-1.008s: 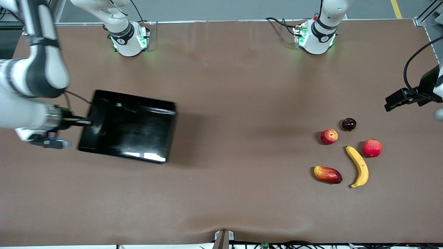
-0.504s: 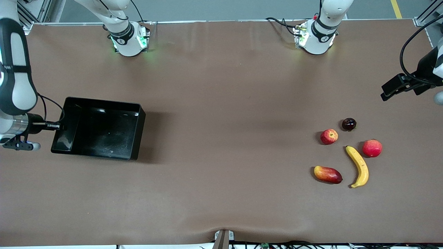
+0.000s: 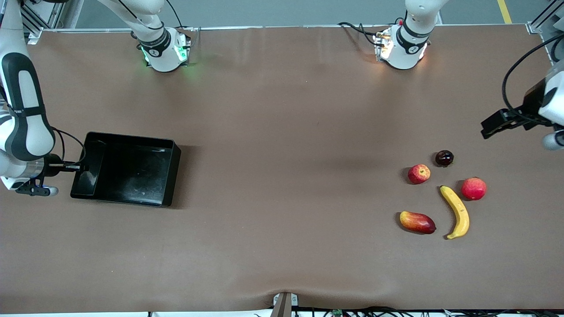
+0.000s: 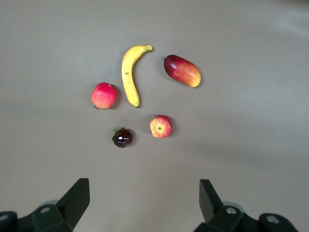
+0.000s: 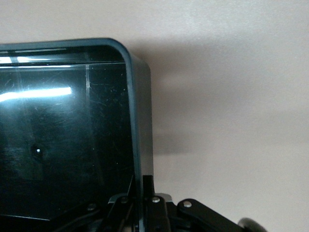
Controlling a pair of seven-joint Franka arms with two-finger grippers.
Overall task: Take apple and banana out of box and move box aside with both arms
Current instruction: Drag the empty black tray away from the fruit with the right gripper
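Note:
The black box [image 3: 132, 139] lies at the right arm's end of the table. My right gripper [image 3: 82, 167] is shut on its end wall [image 5: 138, 121], one finger inside and one outside [image 5: 144, 193]. I cannot tell if the box rests on the table. The yellow banana [image 3: 456, 212] and the small red apple [image 3: 418, 174] lie at the left arm's end. My left gripper [image 4: 144, 186] is open and empty, high over the table by the fruits, at the table's edge [image 3: 538, 112]. Its view shows the banana [image 4: 128, 72] and the apple [image 4: 161, 126].
A red-yellow mango [image 3: 417, 222] lies beside the banana, toward the table's middle. A larger pinkish-red fruit [image 3: 473, 188] lies beside the banana, toward the table's end. A small dark fruit [image 3: 444, 158] lies beside the apple, farther from the camera. The two arm bases stand along the table's edge.
My right arm has carried the box toward its own end of the table and levelled it out low. My left gripper has drifted slightly toward the arms' bases.

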